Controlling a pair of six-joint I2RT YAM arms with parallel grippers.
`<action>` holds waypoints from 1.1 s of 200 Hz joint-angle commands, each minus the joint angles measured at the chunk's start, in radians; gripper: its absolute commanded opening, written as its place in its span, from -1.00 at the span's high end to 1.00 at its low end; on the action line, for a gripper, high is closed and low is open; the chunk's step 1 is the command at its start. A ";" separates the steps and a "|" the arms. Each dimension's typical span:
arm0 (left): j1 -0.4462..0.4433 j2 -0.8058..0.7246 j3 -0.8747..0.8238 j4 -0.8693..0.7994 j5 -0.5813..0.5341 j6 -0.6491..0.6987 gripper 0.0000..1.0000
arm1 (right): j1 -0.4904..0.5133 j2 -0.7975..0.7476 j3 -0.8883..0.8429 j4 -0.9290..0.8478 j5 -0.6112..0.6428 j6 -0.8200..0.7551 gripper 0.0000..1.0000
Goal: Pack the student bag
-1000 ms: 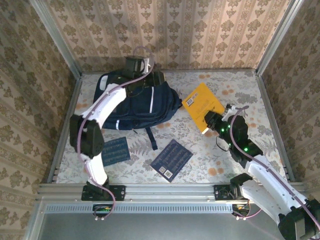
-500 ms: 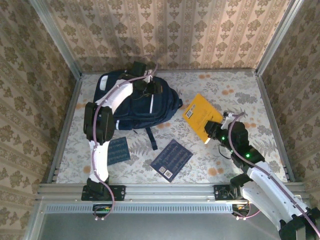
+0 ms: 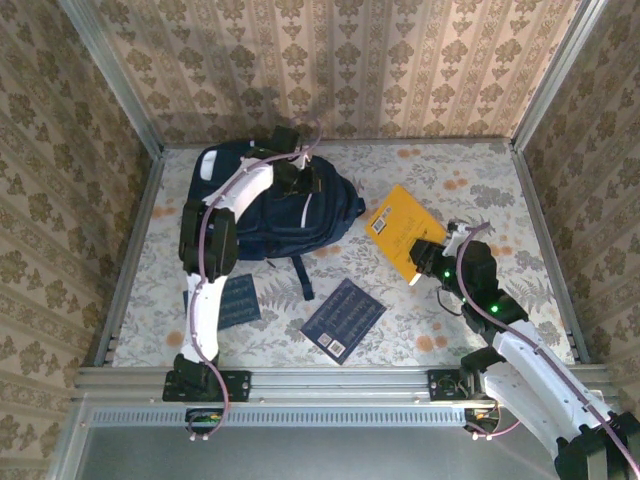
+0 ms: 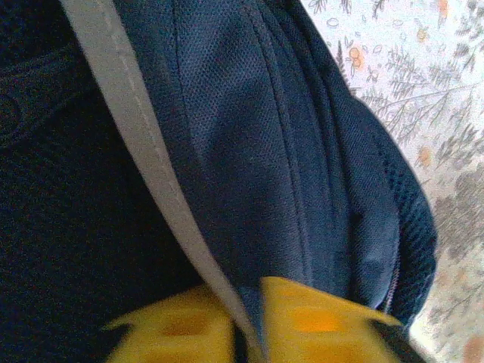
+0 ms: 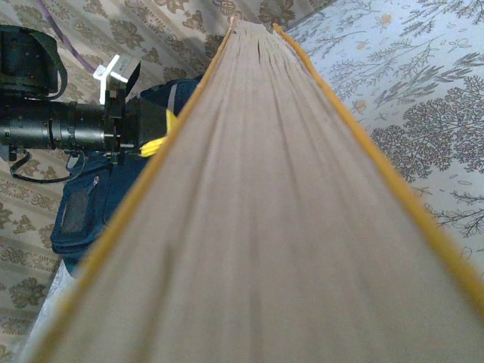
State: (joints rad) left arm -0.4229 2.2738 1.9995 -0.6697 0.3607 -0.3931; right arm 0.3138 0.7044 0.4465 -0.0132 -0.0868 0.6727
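Flowers cover the table (image 3: 470,180), and the student bag (image 3: 330,210) lies on its far left part, close to the back wall. It is big, dark blue and puffy, and one dark strap trails toward the near side.

The left arm reaches over the bag from the near side. The left gripper (image 3: 300,185) rests on top of the bag, near its middle. In the left wrist view its yellow fingers (image 4: 318,321) are squeezed tight together against the blue cloth. A white stripe (image 4: 144,151) on the bag runs down into the thin crack between them. I cannot tell if any cloth is caught in there.

The right gripper (image 3: 425,262) is on the right side of the table, well apart from the bag. It is clamped on the near edge of a yellow book (image 3: 400,222). The book points away toward the far left. In the right wrist view the book's pale page edge runs straight out from the gripper, with the bag past it on the left.

Two flat blue booklets lie on the table near the arms. One booklet (image 3: 225,300) is just beside the left arm. The other booklet (image 3: 345,318) is in the middle, between the two arms.
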 commanded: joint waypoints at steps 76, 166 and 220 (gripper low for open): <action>-0.130 -0.113 0.404 -0.338 -0.029 0.253 1.00 | -0.026 0.044 0.157 -0.008 -0.032 -0.063 1.00; -0.041 -0.401 0.225 -0.127 0.205 0.204 1.00 | -0.047 0.136 0.230 0.019 -0.202 0.081 1.00; 0.016 -0.358 0.275 -0.103 0.427 0.163 1.00 | -0.042 0.215 0.217 0.249 -0.357 0.305 1.00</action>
State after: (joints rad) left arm -0.4084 1.9301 2.2105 -0.9260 0.6182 -0.2031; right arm 0.2687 0.8749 0.6220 0.0059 -0.3260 0.8196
